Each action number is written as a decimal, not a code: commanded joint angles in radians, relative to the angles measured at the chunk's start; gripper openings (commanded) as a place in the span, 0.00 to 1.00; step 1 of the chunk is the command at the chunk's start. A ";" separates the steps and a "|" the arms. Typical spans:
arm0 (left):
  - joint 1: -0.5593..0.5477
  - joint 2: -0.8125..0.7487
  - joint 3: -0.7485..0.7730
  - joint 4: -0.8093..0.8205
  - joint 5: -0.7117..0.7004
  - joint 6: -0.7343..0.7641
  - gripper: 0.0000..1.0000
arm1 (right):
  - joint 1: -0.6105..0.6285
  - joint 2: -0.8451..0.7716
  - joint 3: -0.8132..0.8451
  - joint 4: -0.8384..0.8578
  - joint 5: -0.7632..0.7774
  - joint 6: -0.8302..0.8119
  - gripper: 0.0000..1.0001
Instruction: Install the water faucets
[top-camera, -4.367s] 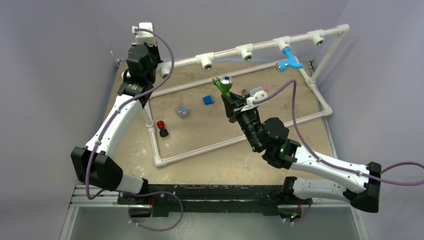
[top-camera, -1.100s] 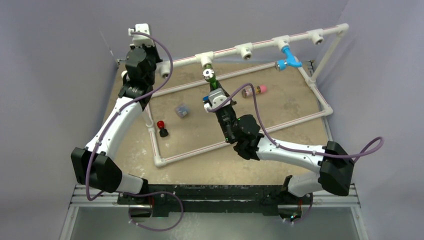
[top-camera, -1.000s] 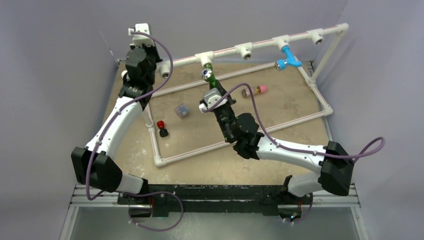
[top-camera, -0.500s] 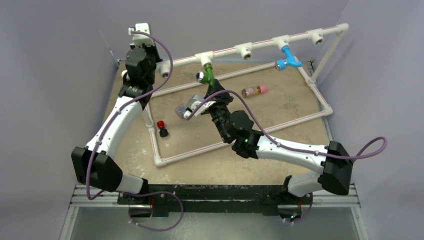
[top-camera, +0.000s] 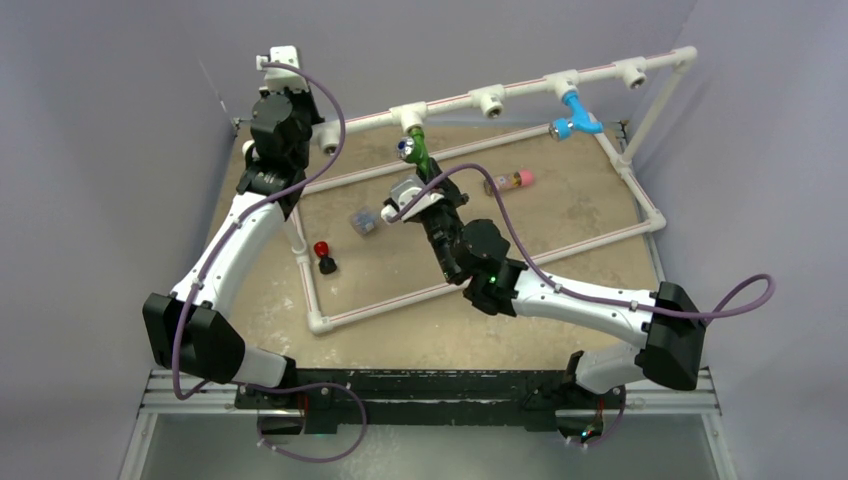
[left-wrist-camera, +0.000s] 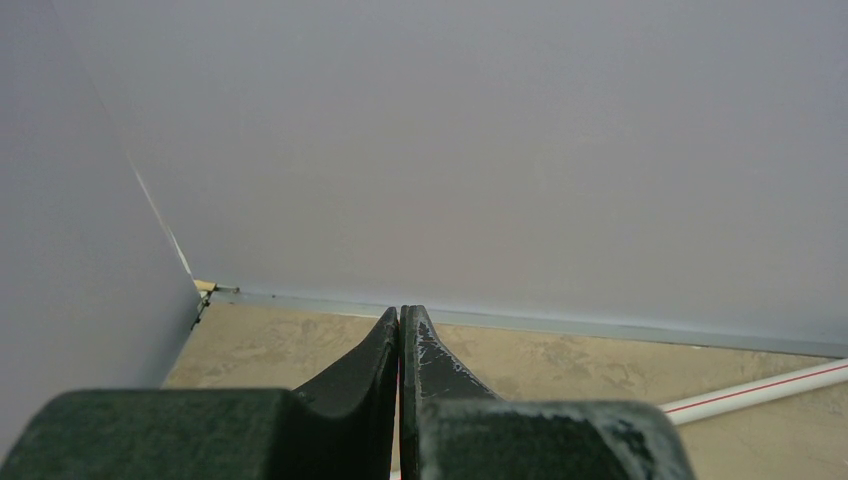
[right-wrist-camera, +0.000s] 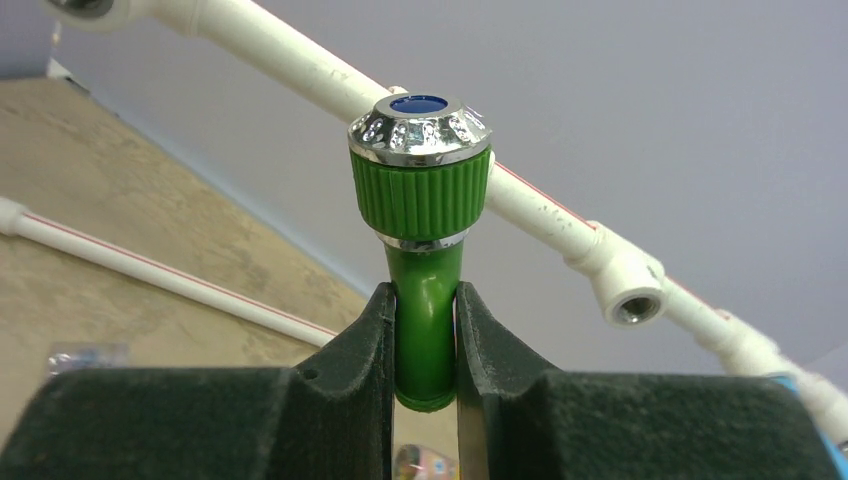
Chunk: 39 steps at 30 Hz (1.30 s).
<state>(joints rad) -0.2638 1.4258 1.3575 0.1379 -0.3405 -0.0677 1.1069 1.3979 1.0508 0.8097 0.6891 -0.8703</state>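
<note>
The right claw (right-wrist-camera: 424, 318) is seen closed on the green water faucet (right-wrist-camera: 421, 196), whose stem is pinched between the two black fingers (right-wrist-camera: 361, 345). Above the fingertips, the ribbed green knob and its silvery cap with a blue centre are held upright. In the overhead view, the far end of the green faucet (top-camera: 421, 154) is seen touching the mouth of a white T-fitting (top-camera: 410, 118) just beyond the claw; whether it is seated inside cannot be told. That fitting is part of a white pipe frame (top-camera: 525, 90) running across behind the claw. Further right along the same pipe, well apart from the right claw, the light blue water faucet (top-camera: 580, 113) is seen hanging from another fitting. A pink-capped brown cylinder (top-camera: 508, 181) is seen lying on the desk (top-camera: 570, 225) just right of the claw. The left claw (left-wrist-camera: 400, 325) is shown shut with nothing between its fingers, raised near the far left corner.
</note>
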 joint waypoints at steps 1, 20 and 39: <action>-0.015 0.041 -0.066 -0.243 0.066 -0.008 0.00 | -0.046 0.016 0.012 0.086 -0.016 0.243 0.00; -0.015 0.050 -0.060 -0.248 0.074 -0.010 0.00 | -0.124 -0.015 -0.009 0.093 0.136 0.912 0.00; -0.015 0.060 -0.058 -0.250 0.083 -0.013 0.00 | -0.183 -0.090 0.025 -0.226 0.099 1.808 0.00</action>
<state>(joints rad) -0.2619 1.4357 1.3640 0.1429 -0.3389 -0.0681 0.9955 1.3018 1.0283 0.6491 0.7341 0.6353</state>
